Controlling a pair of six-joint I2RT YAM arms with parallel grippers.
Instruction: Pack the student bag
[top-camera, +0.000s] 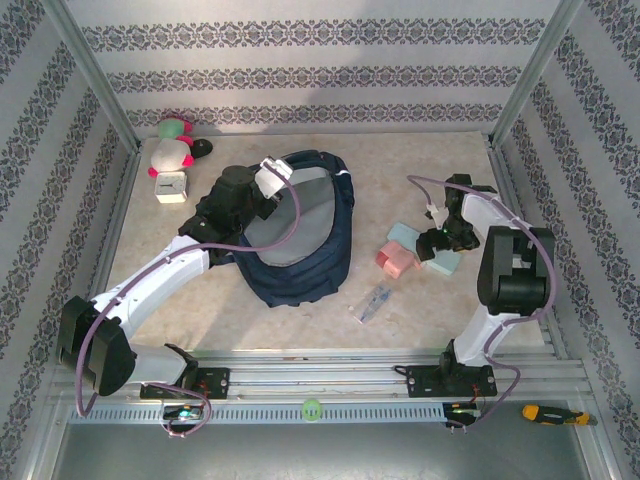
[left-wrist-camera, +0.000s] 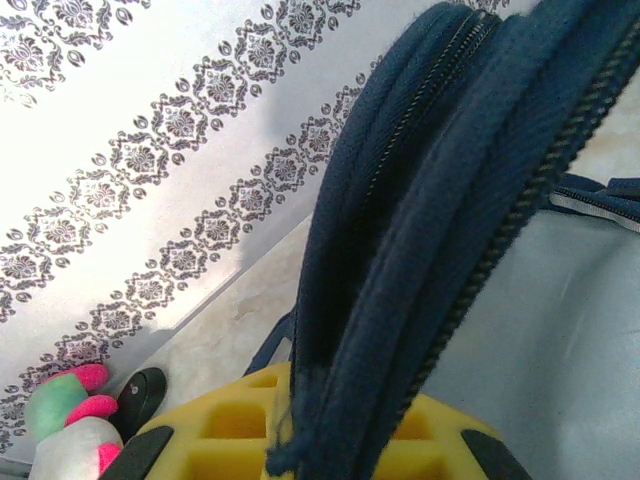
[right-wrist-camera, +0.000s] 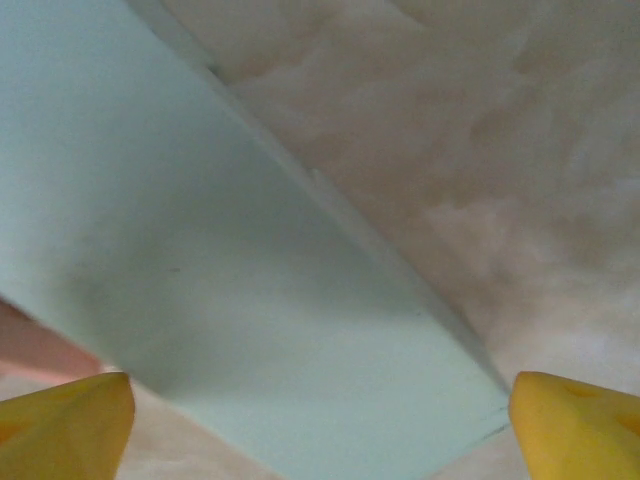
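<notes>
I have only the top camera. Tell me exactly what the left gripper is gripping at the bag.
Observer: In the left wrist view, the left gripper is shut on the zippered rim of the bag. The navy fabric is pinched between its yellow fingers.
Operator: Now give me the right gripper's state.
Observer: In the right wrist view, the right gripper is open. Its fingertips are spread wide, with a pale green block lying on the table between them.
</notes>
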